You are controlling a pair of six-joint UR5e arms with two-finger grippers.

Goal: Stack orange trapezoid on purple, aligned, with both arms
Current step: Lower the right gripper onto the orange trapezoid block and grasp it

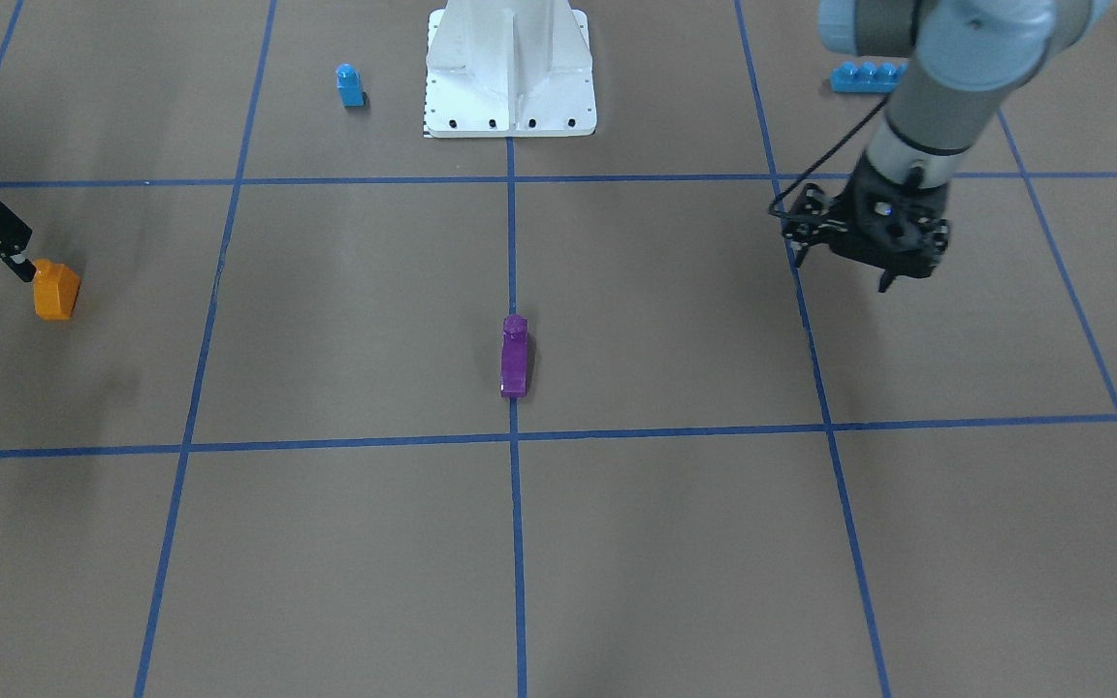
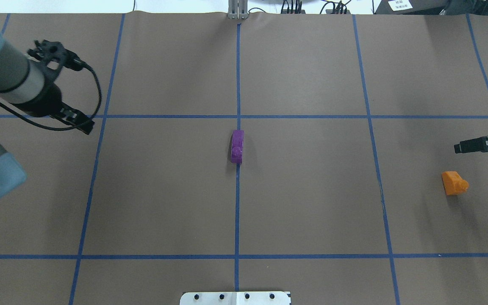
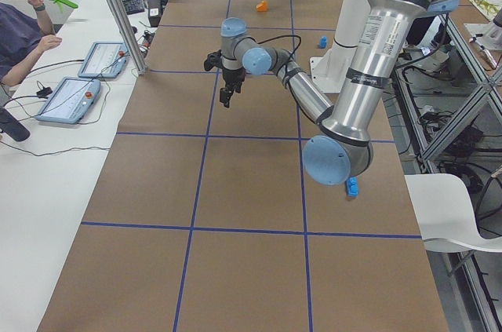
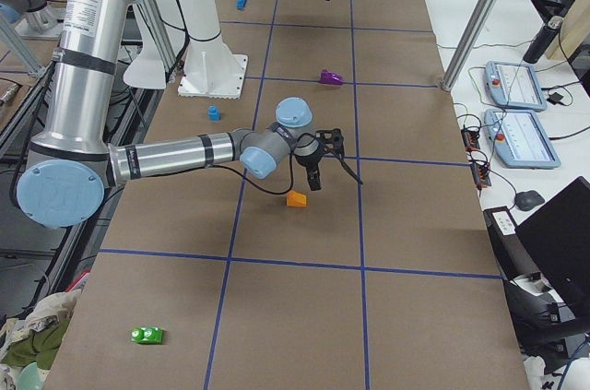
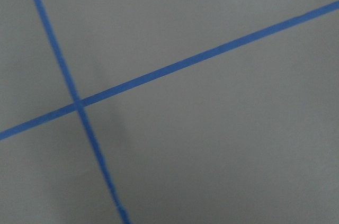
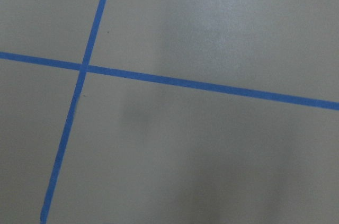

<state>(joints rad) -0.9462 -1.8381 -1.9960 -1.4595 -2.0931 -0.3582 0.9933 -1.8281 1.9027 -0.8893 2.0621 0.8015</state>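
The orange trapezoid (image 1: 56, 290) (image 2: 454, 183) (image 4: 296, 198) rests on the table at my far right, free of any grip. The purple block (image 1: 514, 356) (image 2: 237, 146) sits on the centre tape line with its stud showing. My right gripper (image 1: 23, 269) (image 2: 459, 148) hovers close beside the orange block, on its side away from my base, and holds nothing. My left gripper (image 1: 886, 281) (image 2: 86, 127) hangs over bare table far to the left, well away from both blocks. Both grippers' jaws stand open. Both wrist views show only table and tape.
The white pedestal (image 1: 510, 73) stands at my base. Near it are a small blue block (image 1: 350, 85) and a long blue brick (image 1: 867, 76). A green object (image 4: 147, 335) lies at the table's right end. A person (image 3: 20, 34) and tablets (image 3: 74, 96) are at a side bench.
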